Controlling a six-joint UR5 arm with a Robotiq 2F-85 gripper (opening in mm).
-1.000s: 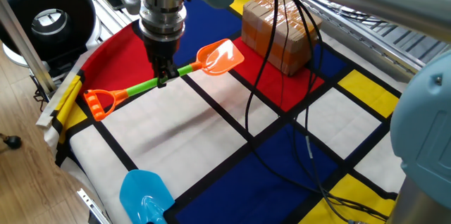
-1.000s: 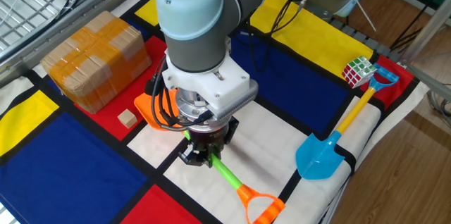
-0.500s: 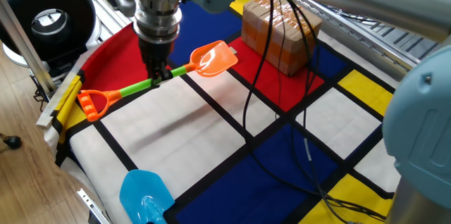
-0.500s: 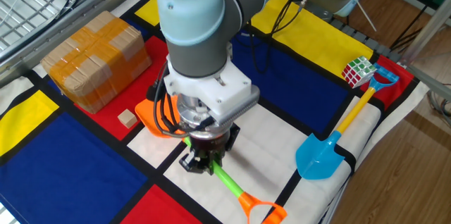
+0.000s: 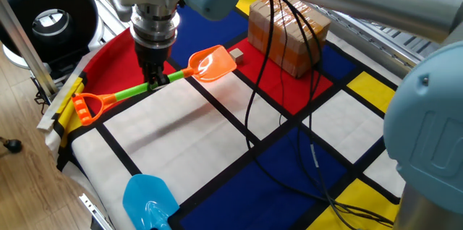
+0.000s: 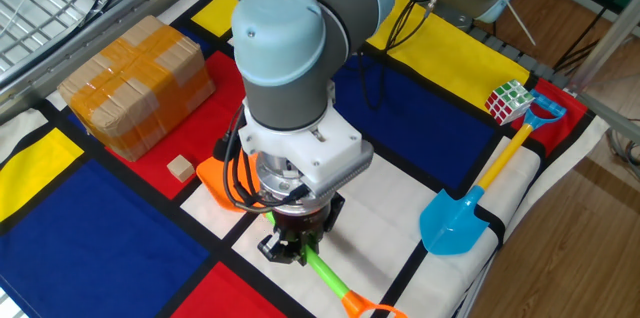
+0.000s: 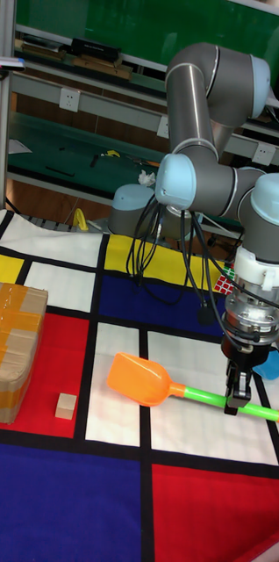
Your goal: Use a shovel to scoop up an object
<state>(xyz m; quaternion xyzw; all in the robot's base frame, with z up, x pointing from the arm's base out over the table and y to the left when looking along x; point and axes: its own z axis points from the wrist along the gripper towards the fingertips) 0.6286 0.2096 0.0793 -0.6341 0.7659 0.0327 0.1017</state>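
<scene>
Clamping the shovel (image 7: 170, 391) shaft, the gripper (image 7: 233, 402) risks nudging the cube (image 7: 66, 406) away instead of scooping it.

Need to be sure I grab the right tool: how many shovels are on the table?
2. The orange shovel with the green shaft is held in the end effector over the white squares; the blue shovel lies near the table edge beside the puzzle cube.

Glossy plastic shovel (image 7: 144, 379) (orange/green), matt wooden cube (image 7: 66, 406), taped cardboard box (image 7: 10, 337).
</scene>
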